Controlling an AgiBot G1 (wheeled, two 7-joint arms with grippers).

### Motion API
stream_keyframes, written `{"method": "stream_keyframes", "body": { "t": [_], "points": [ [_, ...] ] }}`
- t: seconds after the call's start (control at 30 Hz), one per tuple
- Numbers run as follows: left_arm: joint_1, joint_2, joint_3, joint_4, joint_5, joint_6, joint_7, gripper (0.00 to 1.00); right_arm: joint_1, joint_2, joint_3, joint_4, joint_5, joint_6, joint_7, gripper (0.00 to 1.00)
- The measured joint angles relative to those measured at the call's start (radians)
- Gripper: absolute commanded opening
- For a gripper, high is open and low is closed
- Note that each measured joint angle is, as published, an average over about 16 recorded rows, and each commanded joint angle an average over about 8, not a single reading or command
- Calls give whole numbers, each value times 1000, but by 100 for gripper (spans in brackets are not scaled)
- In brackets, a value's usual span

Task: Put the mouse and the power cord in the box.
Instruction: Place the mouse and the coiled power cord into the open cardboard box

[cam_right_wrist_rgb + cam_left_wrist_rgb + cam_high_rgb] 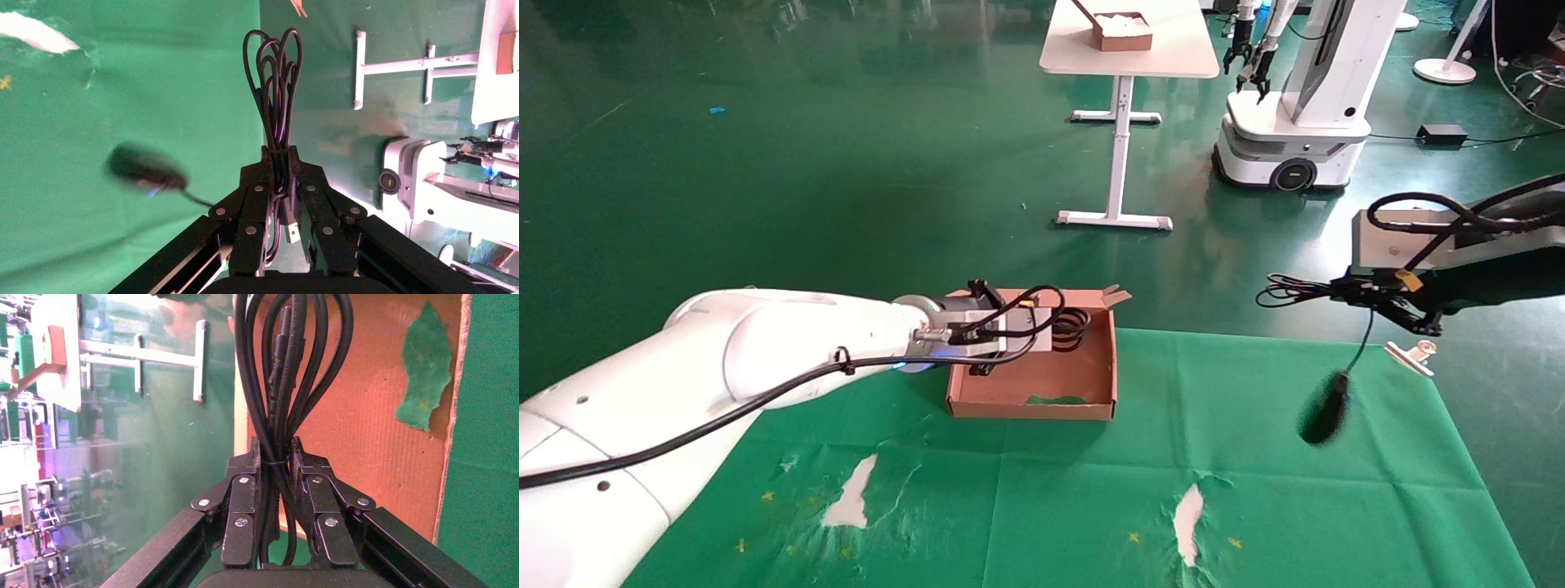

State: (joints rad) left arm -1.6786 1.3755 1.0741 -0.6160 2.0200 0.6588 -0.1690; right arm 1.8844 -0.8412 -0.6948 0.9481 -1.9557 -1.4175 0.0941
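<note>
Head view: left gripper [1001, 327] clamps the thick black looped power cord [1071, 327] over the shallow brown cardboard box [1030, 404], ready for release; right gripper [1336, 290] pinches the dangling small black oval mouse [1325, 408]'s cable, 2nd in line

No text, label, brand or number can be read anywhere, as far as these views allow.

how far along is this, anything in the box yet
Nothing is released yet. The left gripper is shut on the power cord, its loops hanging over the box. The right gripper holds the mouse's bundled cable, the mouse dangling above the green cloth. Left: drop both in.
</note>
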Motion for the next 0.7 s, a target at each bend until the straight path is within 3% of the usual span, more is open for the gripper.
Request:
{"method": "stream_keyframes", "body": {
  "t": [0.37,0.7],
  "points": [
    [-34,-2,161,-8,-59,-50,-100,100,4,-18,6,-14,13,17,-16,0],
    [-84,-15,224,86,-108,-102,-168,100,4,-48,2,-27,25,16,-39,0]
  ]
}}
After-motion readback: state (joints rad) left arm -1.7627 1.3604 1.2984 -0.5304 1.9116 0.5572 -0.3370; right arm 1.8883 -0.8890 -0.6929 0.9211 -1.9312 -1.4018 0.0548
